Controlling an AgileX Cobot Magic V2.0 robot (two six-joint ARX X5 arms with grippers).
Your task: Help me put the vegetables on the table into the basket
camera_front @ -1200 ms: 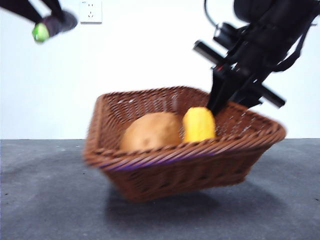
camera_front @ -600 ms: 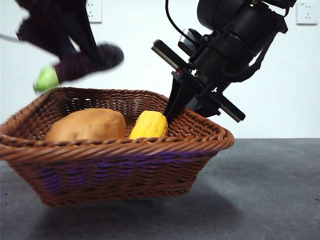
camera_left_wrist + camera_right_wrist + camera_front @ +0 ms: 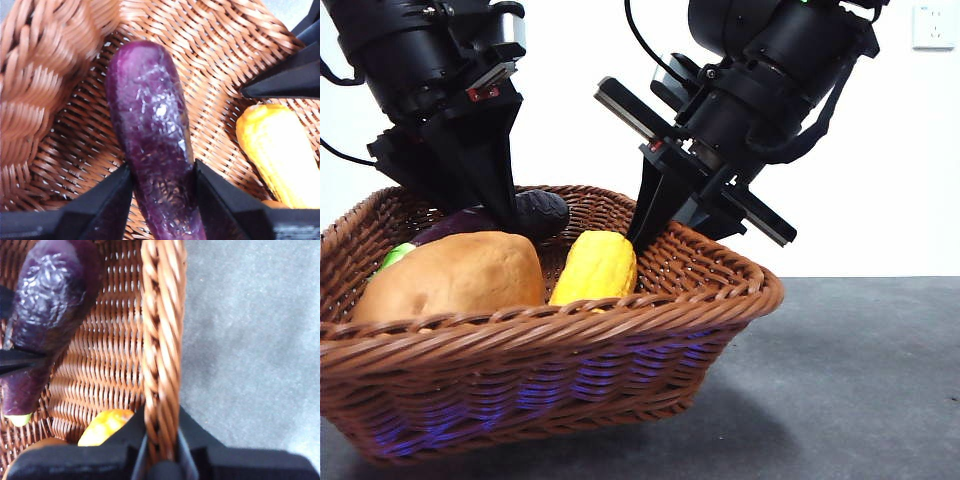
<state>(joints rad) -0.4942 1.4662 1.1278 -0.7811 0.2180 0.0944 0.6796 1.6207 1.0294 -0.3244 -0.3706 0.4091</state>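
Observation:
The brown wicker basket (image 3: pixel 620 312) fills the left of the front view. The tan potato (image 3: pixel 455 275) and the yellow corn cob (image 3: pixel 595 267) lie in it. My left gripper (image 3: pixel 505 215) reaches down into the basket, shut on the purple eggplant (image 3: pixel 150 125), whose dark end (image 3: pixel 538 212) sits behind the potato. The corn (image 3: pixel 280 155) lies beside it. My right gripper (image 3: pixel 640 235) is shut on the basket's braided rim (image 3: pixel 160 340), the rim running between its jaws. From that wrist the eggplant (image 3: pixel 45 295) and the corn (image 3: pixel 102 427) show inside.
The dark grey table (image 3: pixel 860 380) stretches to the right of the basket and shows outside the rim (image 3: pixel 250 340). A white wall with a socket (image 3: pixel 932 25) stands behind. The right arm's jaw (image 3: pixel 285 80) comes close to the corn.
The basket, held by the right gripper, has shifted left and lower. The left gripper has come down from the upper left with the eggplant into the basket.

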